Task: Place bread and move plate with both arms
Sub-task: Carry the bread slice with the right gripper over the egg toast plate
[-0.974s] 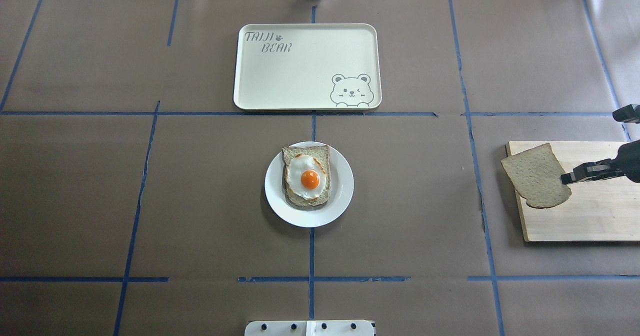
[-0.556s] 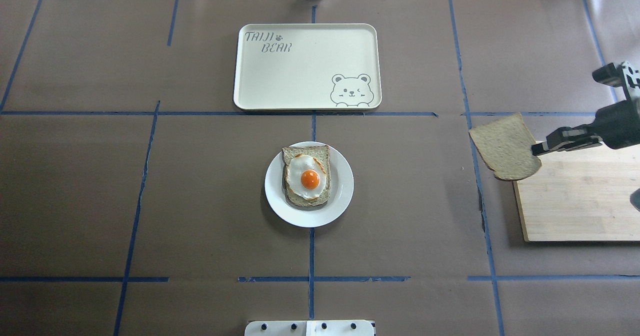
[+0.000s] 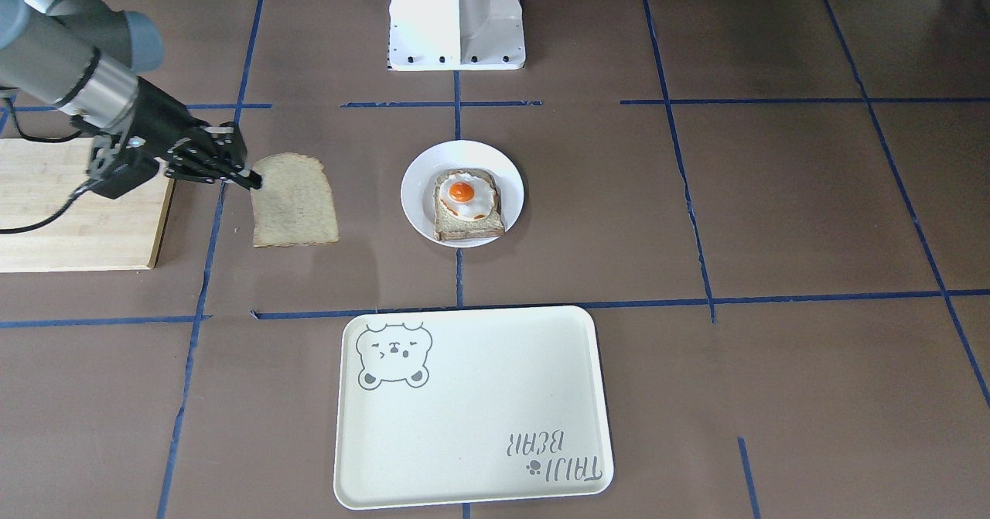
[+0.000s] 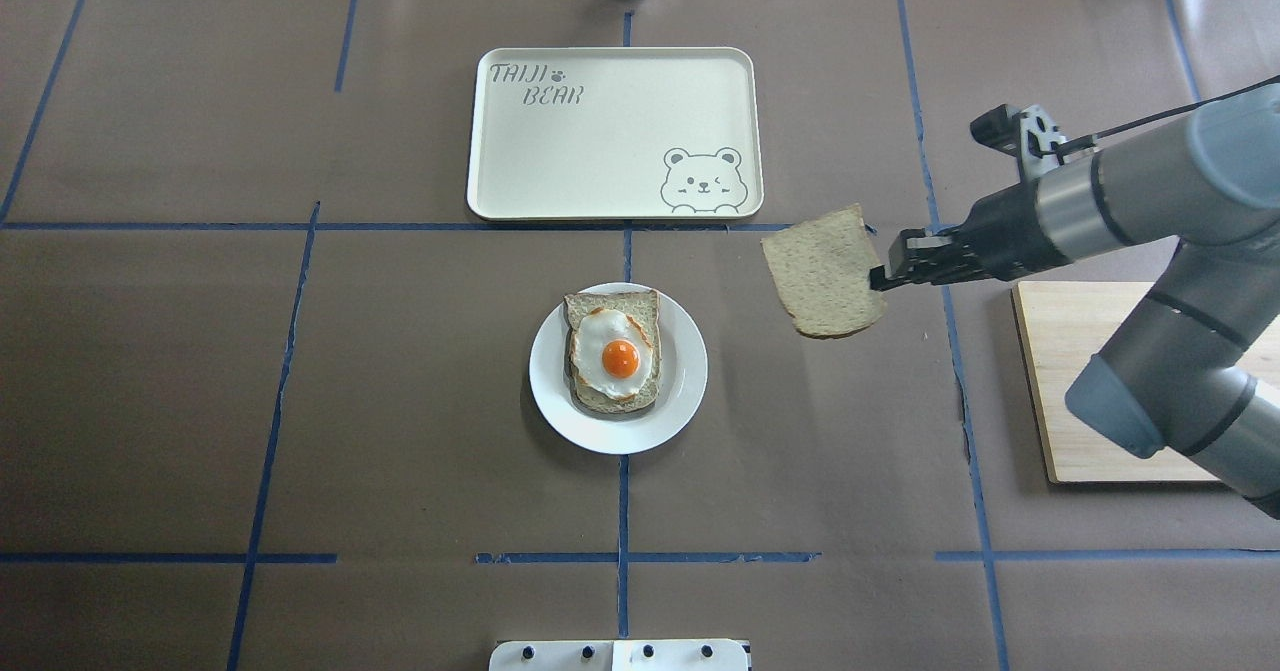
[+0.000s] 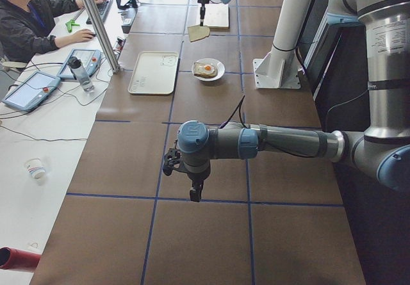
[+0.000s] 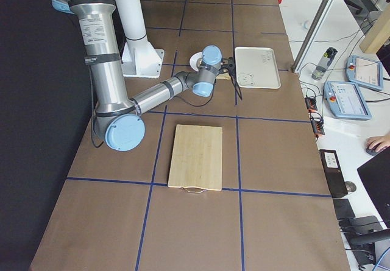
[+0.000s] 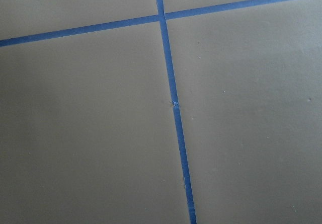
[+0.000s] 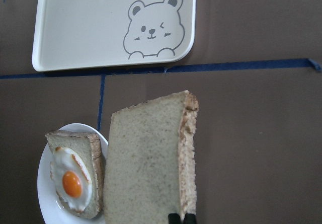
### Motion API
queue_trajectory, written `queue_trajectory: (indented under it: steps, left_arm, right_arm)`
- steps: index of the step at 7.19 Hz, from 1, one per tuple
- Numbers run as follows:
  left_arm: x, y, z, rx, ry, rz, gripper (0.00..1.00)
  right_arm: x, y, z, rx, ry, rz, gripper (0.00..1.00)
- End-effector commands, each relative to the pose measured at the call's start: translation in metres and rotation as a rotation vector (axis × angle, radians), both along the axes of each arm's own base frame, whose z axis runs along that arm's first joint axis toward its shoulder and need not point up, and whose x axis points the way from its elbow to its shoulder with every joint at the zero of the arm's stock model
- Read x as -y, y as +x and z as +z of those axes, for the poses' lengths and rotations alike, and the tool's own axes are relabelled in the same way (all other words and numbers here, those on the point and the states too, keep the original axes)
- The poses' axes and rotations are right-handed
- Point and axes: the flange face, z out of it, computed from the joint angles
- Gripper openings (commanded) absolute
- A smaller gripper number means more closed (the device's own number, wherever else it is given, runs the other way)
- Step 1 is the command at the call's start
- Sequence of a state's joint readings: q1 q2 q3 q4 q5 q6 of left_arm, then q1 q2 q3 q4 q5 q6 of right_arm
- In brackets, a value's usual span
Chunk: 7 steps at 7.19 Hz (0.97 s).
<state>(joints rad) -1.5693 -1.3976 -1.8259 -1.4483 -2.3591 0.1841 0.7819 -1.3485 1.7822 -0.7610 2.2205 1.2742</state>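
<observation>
My right gripper is shut on one edge of the bare brown bread slice and holds it in the air, right of and a little beyond the plate. The gripper and slice also show in the front view, and the slice takes up the lower middle of the right wrist view. The small white plate sits at the table's middle and bears another slice topped with a fried egg. My left gripper hangs over bare table far from the plate, and I cannot tell whether it is open.
A cream tray with a bear drawing lies just beyond the plate. A wooden cutting board lies at the right, partly under my right arm. The white robot base stands at the near edge. An operator sits past the far edge.
My right gripper has lifted the bread off the cutting board and carried it left toward the plate. The plate and tray have not moved.
</observation>
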Motion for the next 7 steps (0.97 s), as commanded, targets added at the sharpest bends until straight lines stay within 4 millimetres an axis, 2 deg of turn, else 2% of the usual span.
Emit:
queue_trajectory:
  steps: [1, 2, 3, 4, 5, 7]
  left_arm:
    - [0.0, 0.0, 0.001, 0.0, -0.002, 0.0, 1.0]
    - [0.001, 0.0, 0.0, 0.0, -0.002, -0.001, 1.0]
    - [0.0, 0.0, 0.001, 0.0, -0.002, 0.0, 1.0]
    - [0.0, 0.0, 0.003, 0.0, -0.007, 0.0, 1.0]
    - [0.0, 0.0, 0.003, 0.0, -0.007, 0.0, 1.0]
    - [0.0, 0.0, 0.003, 0.0, -0.005, 0.0, 1.0]
  right_arm:
    - [-0.027, -0.087, -0.048, 0.04, -0.015, 0.07, 0.0]
    - [-0.037, -0.119, -0.07, 0.065, -0.027, 0.097, 0.0]
    - [-0.046, -0.144, -0.083, 0.076, -0.023, 0.116, 0.0]
    - [-0.045, -0.168, -0.096, 0.079, -0.012, 0.141, 0.0]
    - [-0.045, -0.185, -0.099, 0.074, -0.013, 0.151, 0.0]
    - [-0.055, -0.195, -0.092, 0.061, -0.02, 0.139, 0.0]
